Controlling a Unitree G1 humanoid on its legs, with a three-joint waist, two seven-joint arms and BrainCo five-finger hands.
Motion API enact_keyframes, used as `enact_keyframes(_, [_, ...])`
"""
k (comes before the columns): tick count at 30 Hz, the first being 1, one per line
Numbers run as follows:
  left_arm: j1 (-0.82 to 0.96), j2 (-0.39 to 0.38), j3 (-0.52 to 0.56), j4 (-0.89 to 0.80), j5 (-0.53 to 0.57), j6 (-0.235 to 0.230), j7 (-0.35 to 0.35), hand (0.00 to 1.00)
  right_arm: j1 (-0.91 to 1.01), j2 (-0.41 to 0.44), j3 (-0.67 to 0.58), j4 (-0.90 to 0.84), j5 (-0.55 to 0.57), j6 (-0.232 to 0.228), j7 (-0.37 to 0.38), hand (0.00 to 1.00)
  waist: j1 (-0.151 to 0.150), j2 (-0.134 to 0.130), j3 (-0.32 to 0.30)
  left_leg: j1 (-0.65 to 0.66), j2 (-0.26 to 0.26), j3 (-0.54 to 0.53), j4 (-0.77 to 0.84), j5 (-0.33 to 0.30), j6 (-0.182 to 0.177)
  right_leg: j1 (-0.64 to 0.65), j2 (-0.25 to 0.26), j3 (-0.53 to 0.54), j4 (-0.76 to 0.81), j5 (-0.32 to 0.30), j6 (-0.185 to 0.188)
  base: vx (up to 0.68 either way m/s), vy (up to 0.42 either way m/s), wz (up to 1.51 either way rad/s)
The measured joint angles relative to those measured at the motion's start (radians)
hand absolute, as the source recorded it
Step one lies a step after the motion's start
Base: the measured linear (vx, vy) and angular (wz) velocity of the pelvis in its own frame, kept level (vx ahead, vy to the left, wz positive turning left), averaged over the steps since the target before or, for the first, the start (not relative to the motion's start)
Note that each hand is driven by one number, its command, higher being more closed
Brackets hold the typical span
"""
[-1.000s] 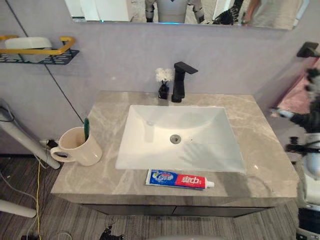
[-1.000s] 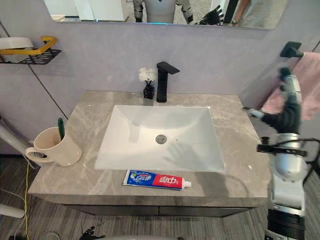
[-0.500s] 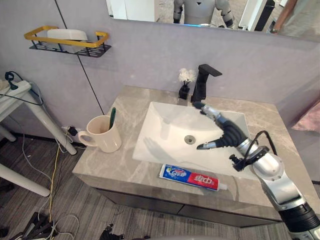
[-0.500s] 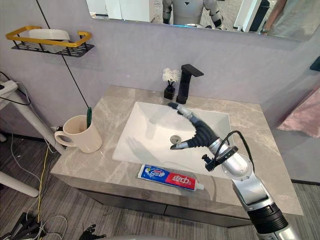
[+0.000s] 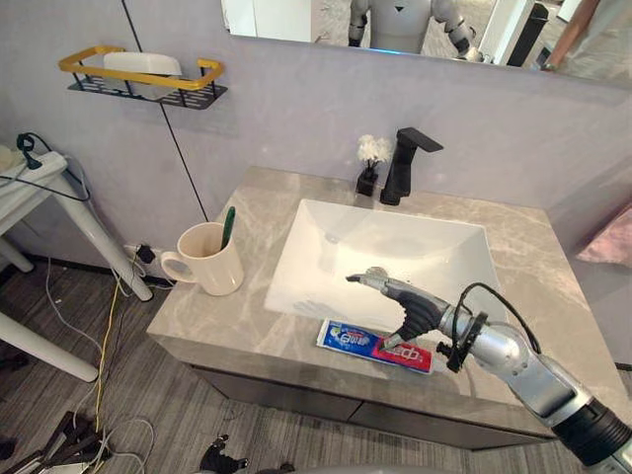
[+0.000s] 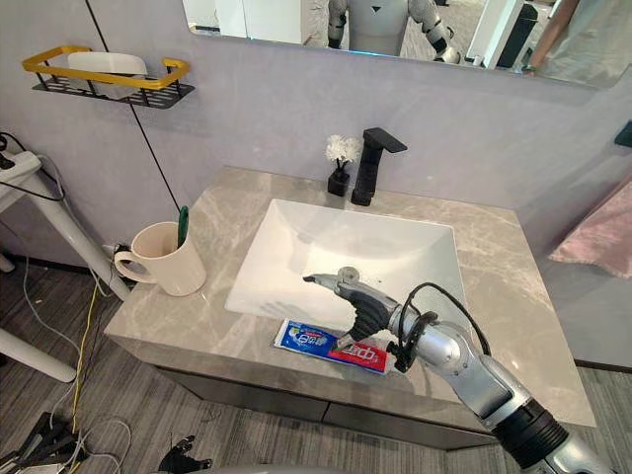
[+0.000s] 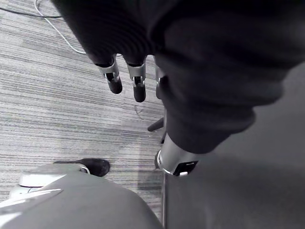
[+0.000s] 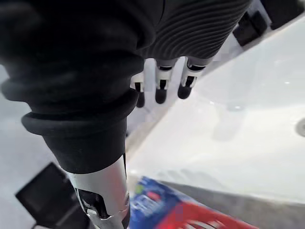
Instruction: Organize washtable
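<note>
- Left eye view: grey stone counter (image 5: 247,232) with a white sink (image 5: 395,247) set into it.
- The tube (image 5: 354,340) lies flat on the counter's front strip, just in front of the sink and parallel to the front edge. Its blue end points to the robot's left.
- The right hand (image 5: 417,312) hovers above the tube's red end. Its fingers are stretched out straight towards the left, over the sink's front rim. The thumb points down at the tube. Nothing is gripped; I cannot tell whether the thumb tip touches the tube.
- A cream mug (image 5: 209,265) stands on the counter's left side, well apart from the tube. A green toothbrush (image 5: 228,225) stands upright in it.
- A black tap (image 5: 403,168) is behind the sink, with a small vase (image 5: 367,170) of white flowers just beside it.
- A wall shelf (image 5: 148,87) with a yellow rail is up on the left.
- Right eye view: same layout. The thumb tip sits over the red part of the tube.
- A pink towel (image 6: 592,232) hangs at the far right.
- Left wrist view: the left hand (image 7: 138,80) hangs over striped floor. Its fingers are straight and relaxed, and it holds nothing.
- Right wrist view: the fingers (image 8: 161,90) run out straight over the sink basin. The thumb (image 8: 102,202) is spread apart from them, and the tube lies on the counter just past it. The hand is empty.
</note>
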Motion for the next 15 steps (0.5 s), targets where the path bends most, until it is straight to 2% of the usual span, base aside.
enact_keyframes(6, [-0.001, 0.001, -0.006, 0.012, 0.0, 0.005, 0.0, 0.0, 0.016, 0.018, -0.001, 0.021, -0.085, -0.001, -0.013, 0.0, -0.002, 0.004, 0.004, 0.0, 0.0, 0.013, 0.001, 0.0, 0.0, 0.002, 0.001, 0.012, -0.016, 0.014, 0.0, -0.01, 0.01, -0.07])
enact_keyframes(15, [-0.009, 0.004, -0.017, 0.013, -0.001, 0.006, 0.0, 0.0, 0.054, 0.095, -0.06, 0.054, -0.197, -0.002, -0.058, 0.0, -0.003, 0.005, 0.029, 0.014, 0.0, 0.012, -0.001, 0.0, 0.0, 0.016, 0.001, 0.011, -0.018, 0.014, 0.0, 0.0, 0.0, 0.0])
